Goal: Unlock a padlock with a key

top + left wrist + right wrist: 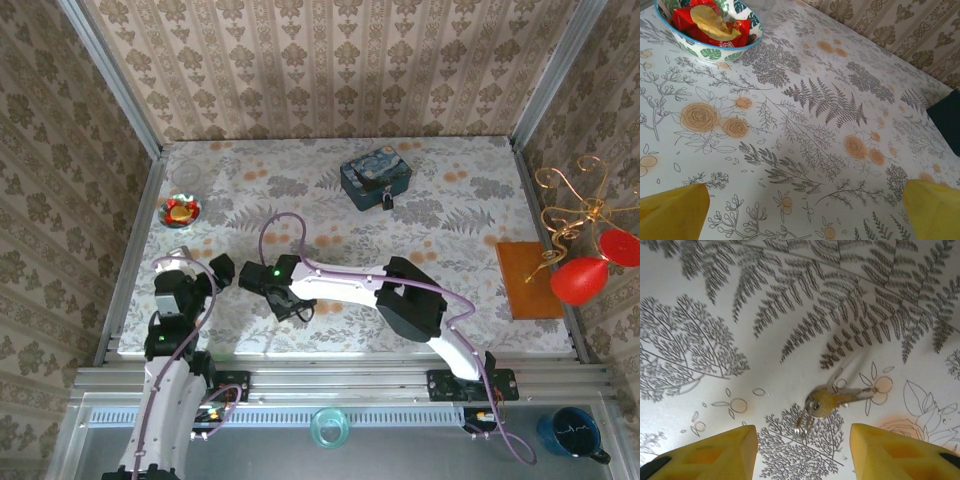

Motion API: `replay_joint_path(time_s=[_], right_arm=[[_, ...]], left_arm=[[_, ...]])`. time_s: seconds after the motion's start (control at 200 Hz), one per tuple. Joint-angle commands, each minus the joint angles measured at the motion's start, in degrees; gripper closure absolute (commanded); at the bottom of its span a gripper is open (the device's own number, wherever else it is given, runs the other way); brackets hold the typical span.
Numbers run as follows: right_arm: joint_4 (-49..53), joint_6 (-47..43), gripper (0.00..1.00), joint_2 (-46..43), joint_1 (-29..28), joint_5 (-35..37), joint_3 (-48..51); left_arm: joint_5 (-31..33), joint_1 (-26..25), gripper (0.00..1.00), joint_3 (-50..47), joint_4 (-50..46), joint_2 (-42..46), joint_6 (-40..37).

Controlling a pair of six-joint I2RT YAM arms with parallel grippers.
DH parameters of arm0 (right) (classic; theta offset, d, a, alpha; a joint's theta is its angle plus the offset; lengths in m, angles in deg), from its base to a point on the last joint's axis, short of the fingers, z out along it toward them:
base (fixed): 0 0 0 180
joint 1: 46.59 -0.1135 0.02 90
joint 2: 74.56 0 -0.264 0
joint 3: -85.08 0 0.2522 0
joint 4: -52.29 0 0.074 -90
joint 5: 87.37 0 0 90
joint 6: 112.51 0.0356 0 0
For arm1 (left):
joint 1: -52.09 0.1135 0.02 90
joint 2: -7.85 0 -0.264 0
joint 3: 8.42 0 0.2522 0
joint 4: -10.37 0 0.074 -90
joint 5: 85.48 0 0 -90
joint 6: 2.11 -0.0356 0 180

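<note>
Floral tablecloth (pixel 450 220); right end effector (pixel 802 440) released, reaching low over key (pixel 832 400); left end effector (pixel 805 215) released, hovering.

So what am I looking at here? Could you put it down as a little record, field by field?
Left gripper: open, empty, above the bare tablecloth
Right gripper: open, key lying just ahead of its fingers, not gripped
Key: flat on the tablecloth
Padlock: at the front of the blue tin, far from both grippers
Dish: red wrappers inside, ahead of the left gripper
</note>
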Motion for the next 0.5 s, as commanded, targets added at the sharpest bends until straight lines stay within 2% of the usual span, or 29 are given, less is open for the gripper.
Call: replay_joint_path(time_s=[0.0, 0.3, 0.495], right_arm=[[5.72, 1.48, 0.50, 3.52, 0.19, 2.87, -3.21], [7.84, 1.56, 0.56, 6.52, 0.10, 3.88, -6.14], [9.10, 1.83, 0.65, 7.74, 0.10, 5.29, -6.59]], left_arm=[[2.19, -0.51, 0.00, -0.16, -1.29, 1.18, -1.15], [2.56, -1.56, 0.00, -0.23, -1.64, 2.19, -1.22], [3.08, -1.84, 0.00, -0.18, -1.64, 2.21, -1.24]])
